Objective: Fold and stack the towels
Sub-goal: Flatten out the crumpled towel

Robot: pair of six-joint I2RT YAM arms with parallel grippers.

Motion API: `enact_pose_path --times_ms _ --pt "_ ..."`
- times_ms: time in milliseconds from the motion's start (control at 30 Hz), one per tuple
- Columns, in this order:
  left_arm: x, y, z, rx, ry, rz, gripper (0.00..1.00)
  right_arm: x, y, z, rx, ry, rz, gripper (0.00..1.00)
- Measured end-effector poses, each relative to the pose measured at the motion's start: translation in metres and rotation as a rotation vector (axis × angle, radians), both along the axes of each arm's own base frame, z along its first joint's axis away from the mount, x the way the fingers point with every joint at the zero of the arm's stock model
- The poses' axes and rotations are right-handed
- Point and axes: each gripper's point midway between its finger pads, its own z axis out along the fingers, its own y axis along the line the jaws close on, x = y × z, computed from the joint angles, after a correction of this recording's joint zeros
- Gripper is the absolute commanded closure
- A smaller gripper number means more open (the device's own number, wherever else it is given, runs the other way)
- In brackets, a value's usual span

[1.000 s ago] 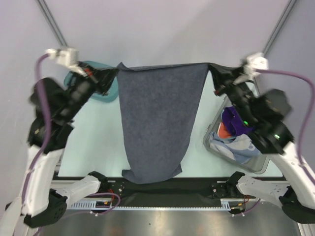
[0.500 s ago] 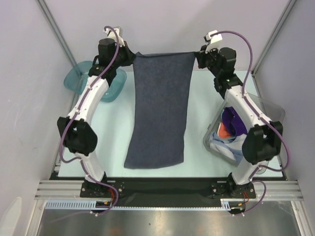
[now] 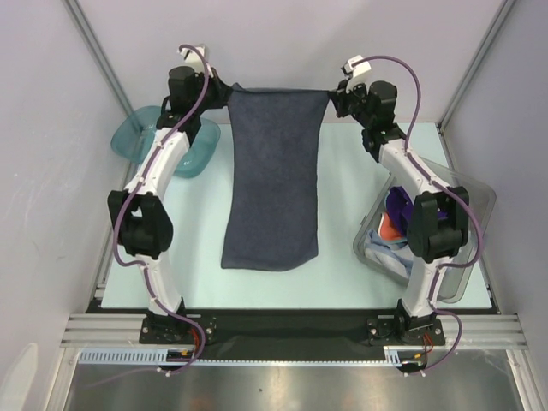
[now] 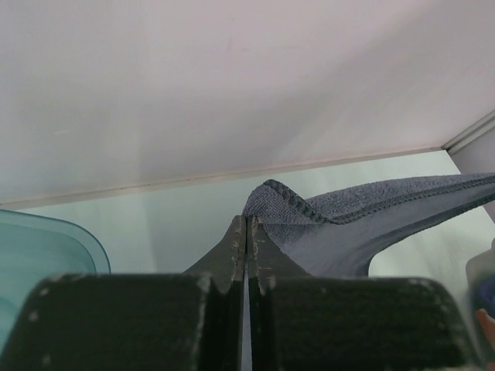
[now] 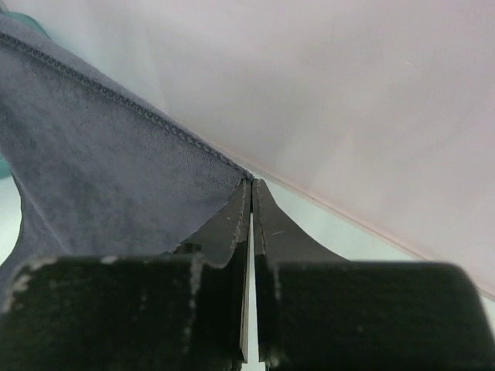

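one dark towel (image 3: 274,180) pinched by left gripper (image 3: 229,92), right gripper (image 3: 333,92)

Dark grey-blue towel (image 3: 276,184) — teal tray (image 3: 137,137) — pale mint table (image 3: 342,214).

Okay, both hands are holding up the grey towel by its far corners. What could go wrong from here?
1. The left hand and right hand each pinch only a corner tip of the towel; a tug could pull one free.
2. The towel's near end looks to rest on the table, slightly skewed, so laying it flat may leave it bunched or crooked.
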Motion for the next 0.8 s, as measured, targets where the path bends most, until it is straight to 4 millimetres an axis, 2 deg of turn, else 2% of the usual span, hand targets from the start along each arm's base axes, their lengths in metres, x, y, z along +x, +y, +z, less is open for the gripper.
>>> enact_pose_path --times_ms 67,167,233,300,333,400,467,500,567,633,700,733,800 --pt "0.000 0.001 -0.003 0.000 0.011 -0.001 1.00 0.000 0.001 -0.003 -0.011 0.010 -0.002 1.00" --pt "-0.009 0.002 -0.001 0.000 0.012 -0.004 0.99 -0.010 0.003 0.006 -0.028 0.020 -0.014 1.00" --pt "-0.031 0.005 0.004 0.001 0.021 -0.006 1.00 -0.028 0.003 0.023 -0.034 0.013 -0.027 1.00" --pt "-0.062 0.005 0.016 0.001 0.014 -0.012 1.00 -0.067 0.008 0.047 -0.034 -0.006 -0.022 1.00" --pt "-0.082 0.006 0.027 0.000 0.000 -0.015 1.00 -0.092 0.011 0.065 -0.030 -0.029 -0.013 1.00" --pt "-0.126 0.005 0.065 -0.002 -0.082 -0.026 1.00 -0.153 0.018 0.110 -0.003 -0.115 0.015 1.00" --pt "-0.178 -0.003 0.108 -0.009 -0.190 -0.063 1.00 -0.217 0.017 0.150 0.040 -0.201 0.052 1.00" --pt "-0.211 -0.009 0.131 -0.020 -0.256 -0.088 1.00 -0.255 0.015 0.170 0.073 -0.251 0.084 1.00" --pt "-0.282 -0.015 0.172 -0.063 -0.392 -0.165 1.00 -0.318 0.000 0.201 0.146 -0.336 0.132 1.00" --pt "-0.342 -0.006 0.199 -0.122 -0.499 -0.209 1.00 -0.373 -0.028 0.231 0.246 -0.422 0.156 1.00" --pt "-0.401 0.003 0.224 -0.203 -0.609 -0.284 1.00 -0.416 -0.042 0.245 0.319 -0.463 0.231 1.00" --pt "-0.426 0.004 0.231 -0.232 -0.648 -0.337 1.00 -0.428 -0.044 0.247 0.334 -0.469 0.267 1.00" --pt "-0.455 0.004 0.238 -0.280 -0.677 -0.406 1.00 -0.444 -0.041 0.248 0.357 -0.450 0.335 1.00"
